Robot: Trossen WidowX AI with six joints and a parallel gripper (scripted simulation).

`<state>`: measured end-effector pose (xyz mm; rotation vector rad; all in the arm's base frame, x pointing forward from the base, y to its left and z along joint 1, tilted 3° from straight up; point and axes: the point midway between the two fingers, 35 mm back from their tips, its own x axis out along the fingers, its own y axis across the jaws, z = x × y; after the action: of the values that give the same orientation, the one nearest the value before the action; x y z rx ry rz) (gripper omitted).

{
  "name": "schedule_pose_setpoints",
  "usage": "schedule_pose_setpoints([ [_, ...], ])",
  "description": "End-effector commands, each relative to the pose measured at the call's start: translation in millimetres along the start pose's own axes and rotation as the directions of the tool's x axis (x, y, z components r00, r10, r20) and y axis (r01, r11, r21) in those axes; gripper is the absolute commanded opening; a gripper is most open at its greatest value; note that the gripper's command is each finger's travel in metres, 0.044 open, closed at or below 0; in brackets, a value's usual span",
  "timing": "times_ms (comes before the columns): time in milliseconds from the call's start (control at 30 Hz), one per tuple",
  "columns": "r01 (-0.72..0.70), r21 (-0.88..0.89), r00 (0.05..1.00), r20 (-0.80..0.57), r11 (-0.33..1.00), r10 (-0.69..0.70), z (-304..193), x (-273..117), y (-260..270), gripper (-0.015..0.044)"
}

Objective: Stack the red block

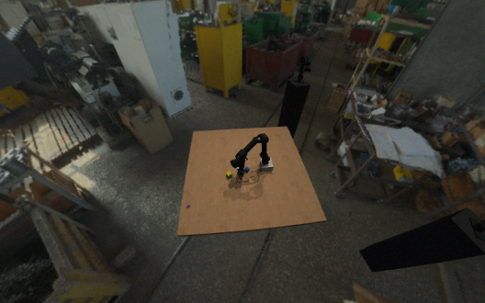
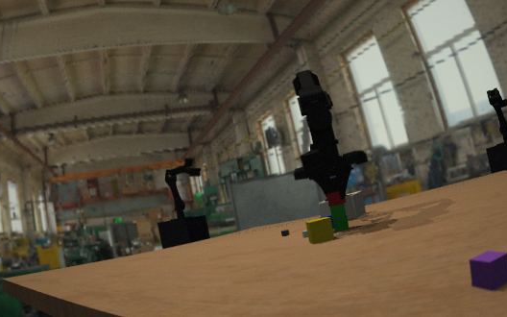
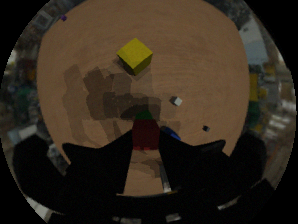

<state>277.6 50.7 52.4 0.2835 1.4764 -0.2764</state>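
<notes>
The red block [image 2: 335, 199] [image 3: 146, 134] is between the fingers of my gripper [image 2: 336, 193] [image 3: 145, 131], which is shut on it and points down. The green tower [image 2: 339, 218] [image 3: 144, 115] stands upright on the table, directly below the red block in the exterior view. The red block's underside meets the tower's top there, with no gap that I can see. In the wrist view the red block hides most of the tower, and only a strip of green shows past its far edge. In the top view the arm mostly hides the tower.
A yellow block [image 1: 229, 174] [image 2: 320, 230] [image 3: 135, 55] stands close to the tower. A blue block [image 1: 247, 169] [image 3: 172, 133] is on its other side, near the arm's base. A small white cube [image 3: 176, 101] and a small dark cube [image 2: 285, 232] [image 3: 206, 128] lie nearby. A purple block [image 1: 187, 206] [image 2: 491, 270] lies far off.
</notes>
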Motion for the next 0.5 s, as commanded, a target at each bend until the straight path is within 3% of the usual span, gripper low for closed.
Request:
schedule_pose_setpoints([
  [0, 0.003, -0.001, 1.0, 0.001, 1.0, -0.003, 0.0, -0.1, -0.6, 0.0],
  [67, 0.003, -0.001, 1.0, 0.001, 1.0, -0.003, 0.2, -4.4, -0.7, 0.0],
  [467, 0.0, 0.0, 1.0, 0.0, 1.0, 0.0, -0.1, -0.5, -0.1, 0.0315],
])
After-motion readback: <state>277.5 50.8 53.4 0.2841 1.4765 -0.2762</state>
